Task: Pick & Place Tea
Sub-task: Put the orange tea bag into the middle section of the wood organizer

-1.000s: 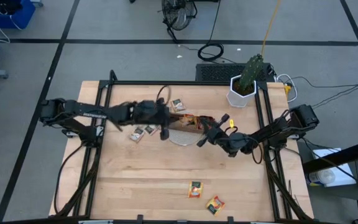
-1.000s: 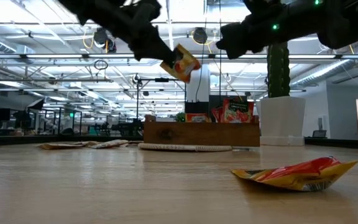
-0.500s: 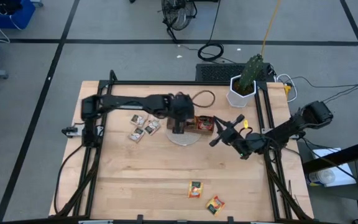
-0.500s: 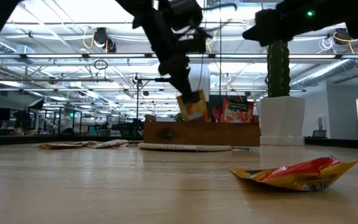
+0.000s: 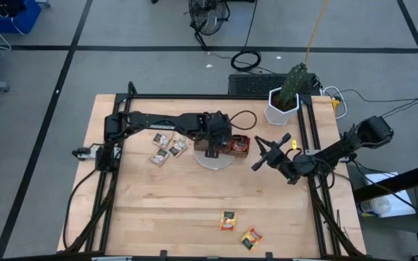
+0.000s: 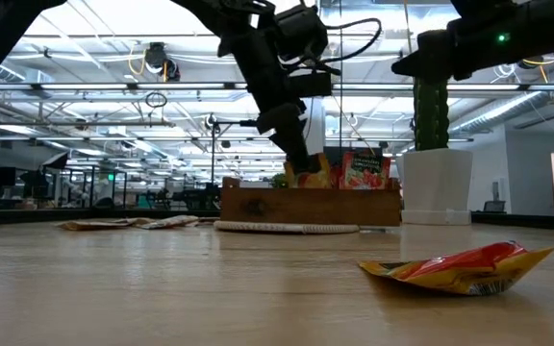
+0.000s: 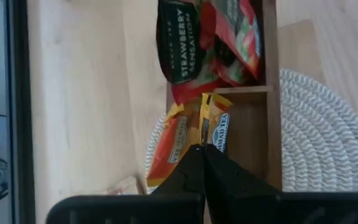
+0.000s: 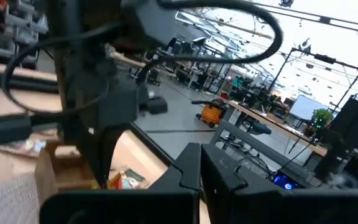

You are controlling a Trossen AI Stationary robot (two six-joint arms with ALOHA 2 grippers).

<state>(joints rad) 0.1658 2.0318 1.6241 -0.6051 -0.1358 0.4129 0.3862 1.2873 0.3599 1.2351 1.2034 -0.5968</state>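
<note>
Placing step under way: the left gripper [image 7: 202, 148], jaws clamped on an orange-yellow tea sachet [image 7: 213, 121], lowers it into the wooden tray [image 5: 232, 151] near the table's [image 5: 165, 210] far edge. Next move, I'd judge: release once it sits in its compartment. The right gripper [image 5: 261, 151] hovers beside the tray, jaws together, empty. Two more sachets [image 5: 238, 228] wait at the near edge.
</note>
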